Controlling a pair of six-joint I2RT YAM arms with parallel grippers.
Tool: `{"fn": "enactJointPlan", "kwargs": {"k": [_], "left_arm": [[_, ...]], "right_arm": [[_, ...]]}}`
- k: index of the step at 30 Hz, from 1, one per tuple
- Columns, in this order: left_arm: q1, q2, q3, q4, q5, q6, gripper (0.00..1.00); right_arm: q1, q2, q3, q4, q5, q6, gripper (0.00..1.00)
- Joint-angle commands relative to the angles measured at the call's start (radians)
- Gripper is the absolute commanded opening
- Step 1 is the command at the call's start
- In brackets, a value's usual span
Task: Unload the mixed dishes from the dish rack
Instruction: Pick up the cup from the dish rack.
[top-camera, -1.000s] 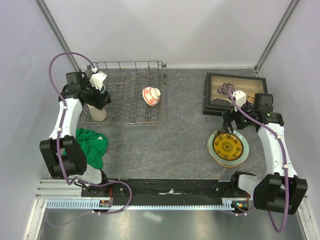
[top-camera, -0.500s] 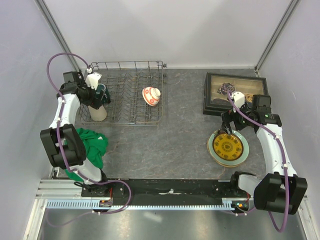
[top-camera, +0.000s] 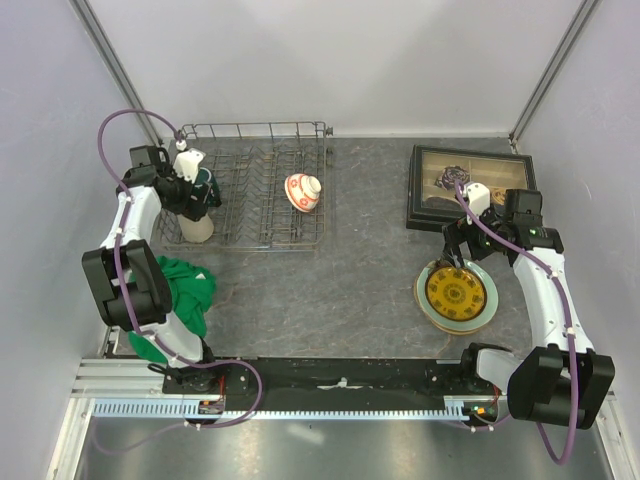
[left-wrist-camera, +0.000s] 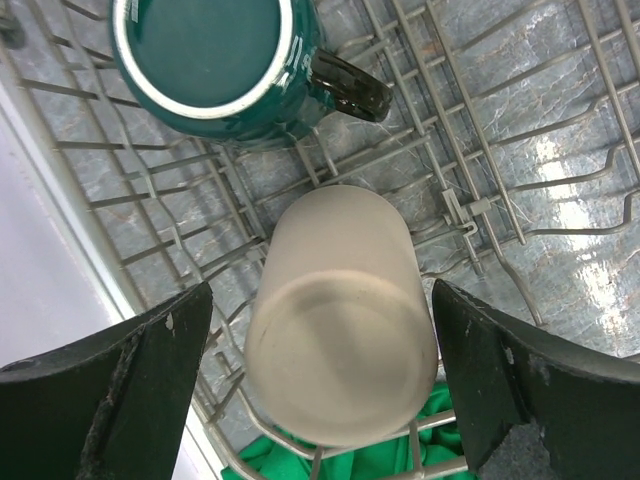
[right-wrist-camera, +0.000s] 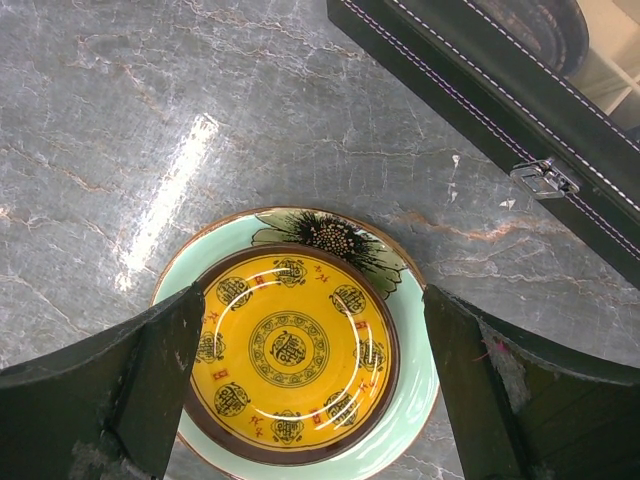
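The dish rack (top-camera: 262, 205) stands at the back left. At its left end a beige cup (left-wrist-camera: 340, 350) sits upside down, with a dark green mug (left-wrist-camera: 210, 55) upside down just beyond it. My left gripper (left-wrist-camera: 325, 400) hangs open over the cup, one finger on each side with a gap to both. The cup (top-camera: 197, 229) also shows in the top view below that gripper (top-camera: 196, 195). A small red-and-white bowl (top-camera: 303, 191) rests toward the rack's right end. On the table at the right, the yellow-gold patterned dish (right-wrist-camera: 290, 350) lies on the pale green plate (right-wrist-camera: 418, 385). My right gripper (right-wrist-camera: 310, 400) is open above them and holds nothing.
A dark-framed box (top-camera: 468, 185) sits at the back right, its edge (right-wrist-camera: 470, 85) close beyond the stacked plates. A green cloth (top-camera: 182, 290) lies in front of the rack's left end and shows under the wires (left-wrist-camera: 400, 462). Side walls close in on both sides.
My left wrist has moved lower over the beige cup. The right arm has shifted only slightly. Both grippers stay open.
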Motion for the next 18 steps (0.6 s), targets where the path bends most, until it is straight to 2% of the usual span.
{"fn": "enactJointPlan", "kwargs": {"k": [1, 13, 18], "left_arm": [[0.007, 0.027, 0.021, 0.012, 0.035, -0.011, 0.95], [0.007, 0.032, 0.043, -0.003, 0.098, -0.026, 0.70], [0.007, 0.029, 0.060, -0.029, 0.113, -0.026, 0.56]], "right_arm": [[0.005, 0.000, -0.011, 0.030, 0.000, 0.013, 0.98], [0.005, 0.006, -0.027, 0.038, 0.003, 0.013, 0.98], [0.005, 0.003, -0.034, 0.038, 0.003, 0.012, 0.98]]}}
